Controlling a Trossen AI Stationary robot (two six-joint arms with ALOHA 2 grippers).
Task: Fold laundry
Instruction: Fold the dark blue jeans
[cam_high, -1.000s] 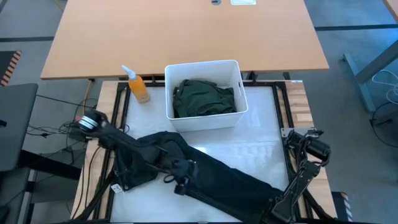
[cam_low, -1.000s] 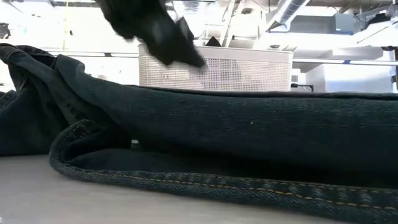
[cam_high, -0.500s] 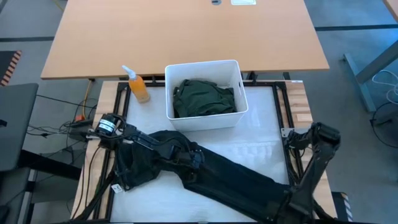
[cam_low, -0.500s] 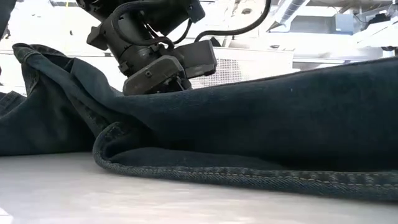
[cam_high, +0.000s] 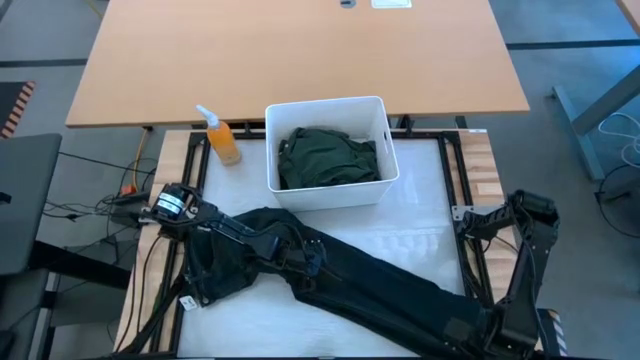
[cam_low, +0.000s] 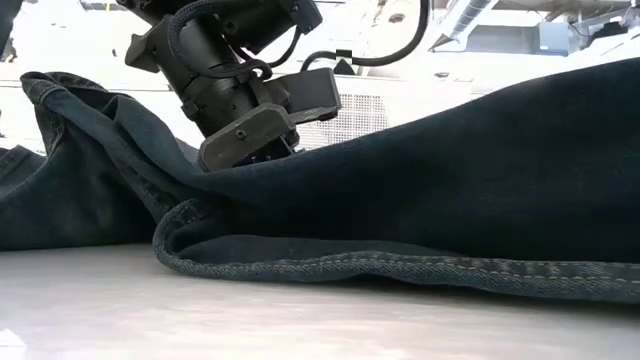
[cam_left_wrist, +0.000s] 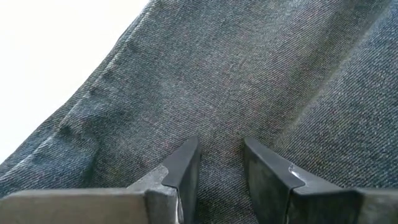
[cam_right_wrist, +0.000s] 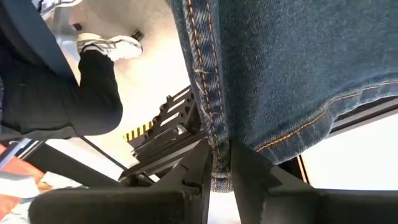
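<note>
My right gripper (cam_right_wrist: 219, 163), low at the frame's right edge, pinches the seamed hem of the black trousers (cam_high: 350, 275), so I can lift that leg end for folding. My left gripper (cam_left_wrist: 221, 163), fingers narrowly parted, presses the denim at lower centre, pinning the trousers diagonally below the white bin (cam_high: 325, 108).

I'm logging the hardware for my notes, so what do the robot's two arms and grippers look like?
Both arms are black, jointed tubes. The left arm carries a round white label near its base and looped black cables. Its left gripper has flat dark grey wedge fingers. The right arm is the same black build, and the right gripper has matching dark fingers.
</note>
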